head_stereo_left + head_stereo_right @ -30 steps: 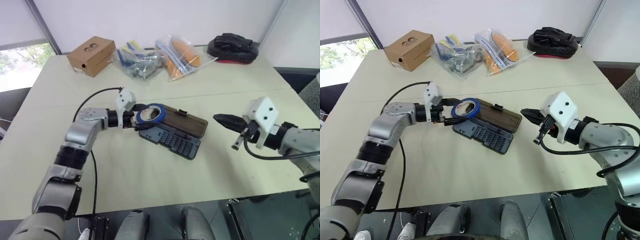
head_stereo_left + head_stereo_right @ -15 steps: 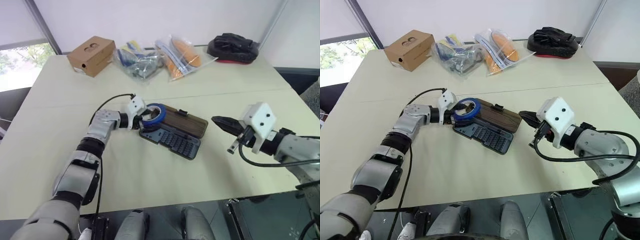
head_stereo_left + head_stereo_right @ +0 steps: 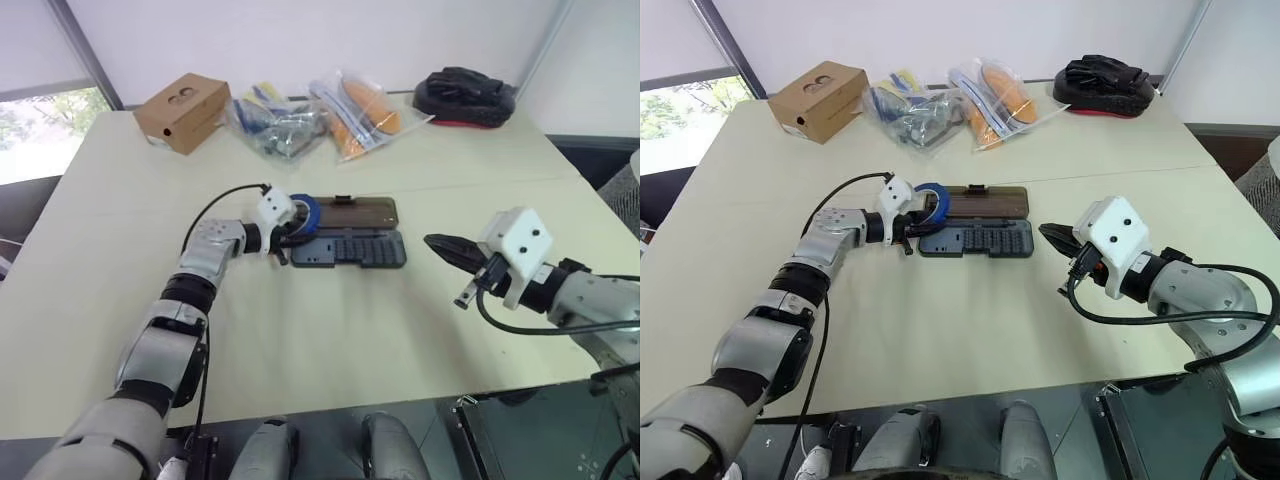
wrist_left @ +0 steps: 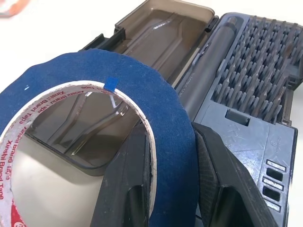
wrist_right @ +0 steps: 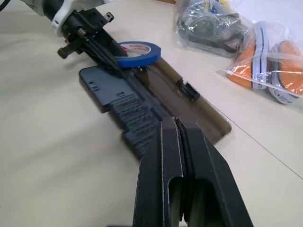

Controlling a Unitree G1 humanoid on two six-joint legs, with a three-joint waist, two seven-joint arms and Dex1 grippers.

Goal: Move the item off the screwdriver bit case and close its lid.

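Blue tape, one flat ring-shaped roll with a pale inner core (image 4: 94, 142), is pinched through its wall by the left gripper (image 4: 173, 189): one black finger (image 4: 128, 189) inside the ring, the other outside, both pressed on the band. In the left wrist view the roll's lower part is cut off and it screens much of the smoky brown translucent lid (image 4: 156, 38).

One screwdriver bit case (image 3: 980, 240), a dark grey-blue tray with rows of small bits, lies open near the centre of the pale bench (image 3: 940, 340), its lid flat at the tray's 12 o'clock side. The roll sits at the case's 9 o'clock end, over the lid's corner; whether it rests on the lid cannot be told.

The right gripper (image 5: 182, 137) hovers at the case's 3 o'clock, well apart, fingers pressed together and empty.

At the bench's 12 o'clock edge: one brown cardboard box (image 3: 183, 111), two clear plastic bags (image 3: 275, 120) with contents hard to make out, one black padded object (image 3: 465, 93).
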